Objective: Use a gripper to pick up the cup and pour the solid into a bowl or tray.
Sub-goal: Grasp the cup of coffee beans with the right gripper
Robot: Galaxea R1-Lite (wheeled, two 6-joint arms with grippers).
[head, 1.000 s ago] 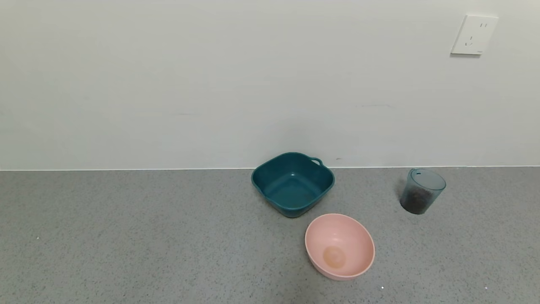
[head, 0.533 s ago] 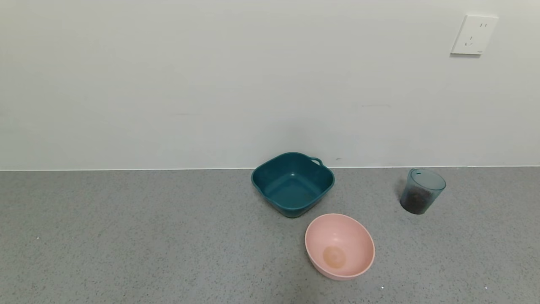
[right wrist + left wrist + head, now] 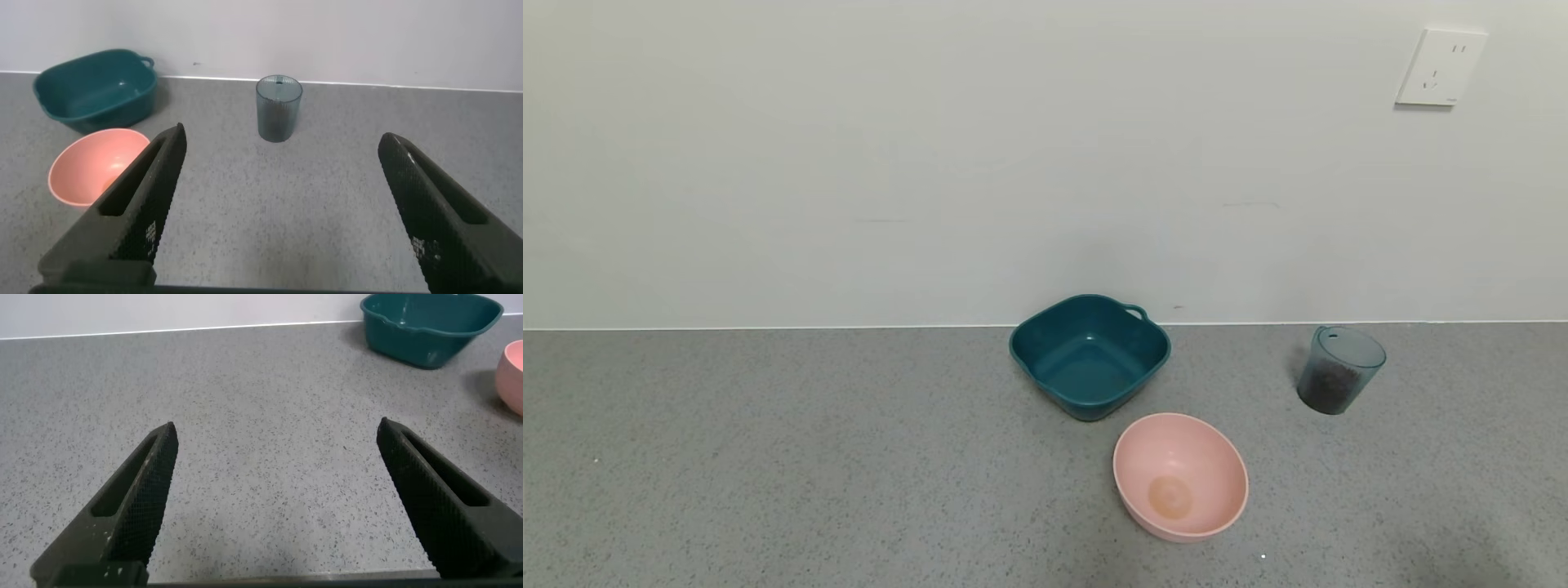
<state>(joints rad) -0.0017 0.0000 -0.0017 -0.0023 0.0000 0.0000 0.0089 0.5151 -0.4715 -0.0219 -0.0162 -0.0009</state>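
Approach step: right claw [image 3: 278, 151] wide open, empty, faces the upright cup [image 3: 279, 108]; next, advance and close around it.

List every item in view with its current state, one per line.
cup: upright on the counter, partly filled, not held.
solid: dark pellets heaped in the cup's lower part, not poured.
teal bowl: upright, empty, near the wall.
pink bowl: upright, empty, apart from the teal bowl.
left gripper: jaws wide open, empty, over bare counter.
right gripper: jaws wide open, empty, facing the cup from a distance.
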